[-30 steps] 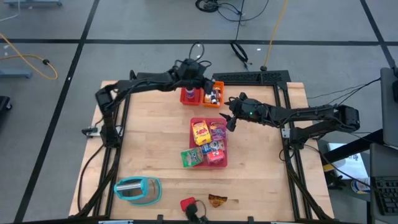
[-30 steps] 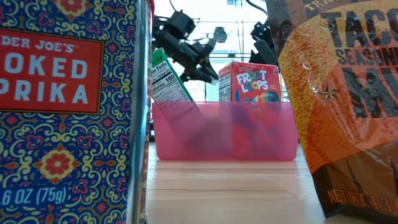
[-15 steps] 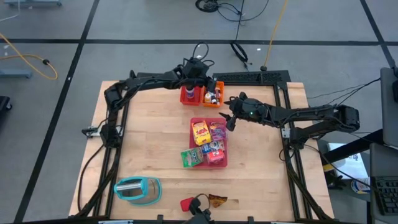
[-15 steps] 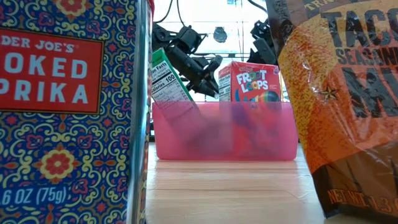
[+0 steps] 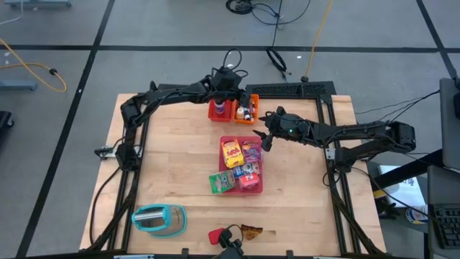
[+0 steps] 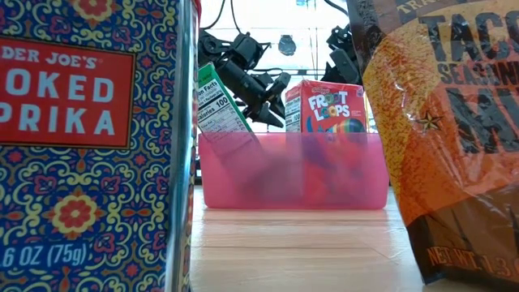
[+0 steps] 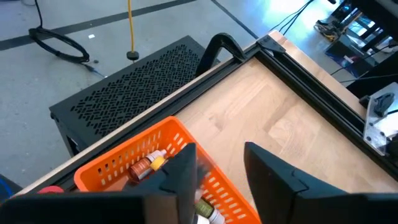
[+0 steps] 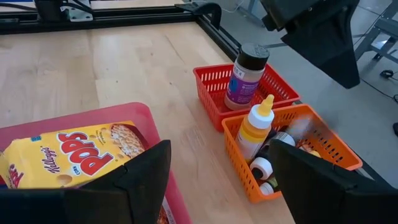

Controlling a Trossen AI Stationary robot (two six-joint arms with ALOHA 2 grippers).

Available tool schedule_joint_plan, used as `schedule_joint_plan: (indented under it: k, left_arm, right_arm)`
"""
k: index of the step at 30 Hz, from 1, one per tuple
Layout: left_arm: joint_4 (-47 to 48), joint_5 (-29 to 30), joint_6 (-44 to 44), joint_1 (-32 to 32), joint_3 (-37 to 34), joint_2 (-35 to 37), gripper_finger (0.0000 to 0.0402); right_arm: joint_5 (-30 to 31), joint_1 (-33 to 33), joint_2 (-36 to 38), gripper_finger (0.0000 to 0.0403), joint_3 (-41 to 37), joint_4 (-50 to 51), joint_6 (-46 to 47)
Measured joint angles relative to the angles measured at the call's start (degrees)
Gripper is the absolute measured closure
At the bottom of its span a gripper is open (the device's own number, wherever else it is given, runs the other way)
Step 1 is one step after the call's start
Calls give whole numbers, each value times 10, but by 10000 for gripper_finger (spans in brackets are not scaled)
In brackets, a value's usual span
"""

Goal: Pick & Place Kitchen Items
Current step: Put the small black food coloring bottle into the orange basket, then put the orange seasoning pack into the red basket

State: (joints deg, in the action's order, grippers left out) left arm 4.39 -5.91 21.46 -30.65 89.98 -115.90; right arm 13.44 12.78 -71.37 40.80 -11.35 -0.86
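Observation:
Kitchen items stand in a flat pink tray (image 5: 256, 188): a yellow Corn Pops box (image 8: 68, 155), a purple box (image 5: 250, 150), a red Froot Loops box (image 6: 328, 105) and a green box (image 6: 215, 109) at its near left corner. Small bottles (image 7: 146, 167) lie in the orange bin (image 5: 247, 109). A dark-lidded jar (image 8: 244, 76) stands in the red bin (image 5: 219, 110). My left gripper (image 7: 221, 168) hovers open over the orange bin. My right gripper (image 8: 217, 180) hangs open above the tray's far right corner (image 5: 264, 138).
At the table's near edge lie a teal object (image 5: 158, 219), a red paprika tin (image 6: 89, 138) and a brown taco seasoning packet (image 6: 454, 130). Black frame rails (image 5: 334, 144) run along the table's sides. A dark perforated panel (image 7: 137, 87) sits behind the far edge. Bare wood (image 5: 180, 158) lies left of the tray.
My left gripper has sunk toward the bins and shifted slightly toward the table's right, its elbow swinging inward. It has held still for the last half second.

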Motion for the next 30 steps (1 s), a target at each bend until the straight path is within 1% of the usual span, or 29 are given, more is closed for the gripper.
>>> schedule_joint_plan:
  k: [5, 8, 10, 13, 16, 20, 23, 25, 27, 30]
  left_arm:
    - [1, 0, -6, 0, 0, 0, 234]
    - [3, -1, -23, 1, 0, 0, 223]
    - [15, -20, -39, 1, 0, 2, 221]
    - [58, -69, -63, 1, 0, 16, 220]
    - [125, -113, -96, 4, 0, 50, 220]
    - [239, -118, -142, 23, 0, 99, 220]
    - [297, -116, -170, 47, 0, 144, 220]
    - [314, -116, -186, 65, -7, 175, 220]
    - [333, -103, -192, 85, -19, 202, 220]
    - [343, -53, -184, 118, -32, 239, 220]
  right_arm:
    - [0, 0, 0, 140, 0, 0, 0]
    - [0, 0, 0, 140, 0, 0, 0]
    - [0, 0, 0, 140, 0, 1, 0]
    - [0, 0, 0, 140, 0, 7, 1]
    - [0, 0, 0, 140, 0, 14, 2]
    - [-2, -2, 0, 140, 0, 13, 6]
    - [-5, -8, 0, 140, 0, 13, 14]
    - [-32, -12, 0, 140, 0, 13, 19]
    - [-77, -19, 0, 140, 0, 11, 30]
    - [-152, -41, 0, 140, 0, 5, 47]
